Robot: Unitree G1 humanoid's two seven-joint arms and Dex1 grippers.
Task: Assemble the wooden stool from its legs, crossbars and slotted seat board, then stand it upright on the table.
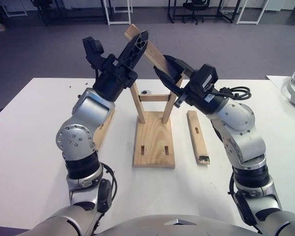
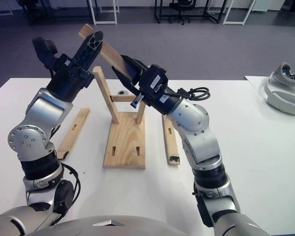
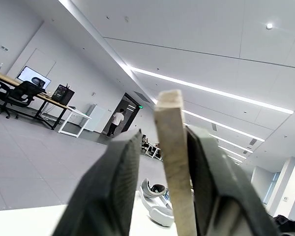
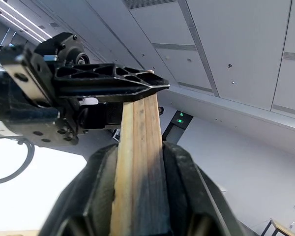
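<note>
A wooden leg point(image 1: 157, 55) is held slanted in the air above the table. My right gripper point(image 1: 162, 65) is shut on its lower part, with both fingers point(image 4: 101, 187) pressed against the wood. My left gripper point(image 1: 140, 37) is open around the leg's upper end point(image 3: 173, 162); the leg lies against one finger and a gap shows beside the other finger point(image 3: 123, 172). Below, the slotted seat board point(image 1: 155, 142) lies flat with two legs point(image 1: 137, 103) and a crossbar point(image 1: 155, 97) standing in its far end. Two slots near its front edge are unfilled.
A loose slotted wooden piece point(image 1: 197, 136) lies right of the board; another point(image 2: 73, 130) lies left of it, partly under my left arm. A small round white object point(image 1: 146, 92) sits behind the frame. A headset point(image 2: 285, 88) rests at the table's far right.
</note>
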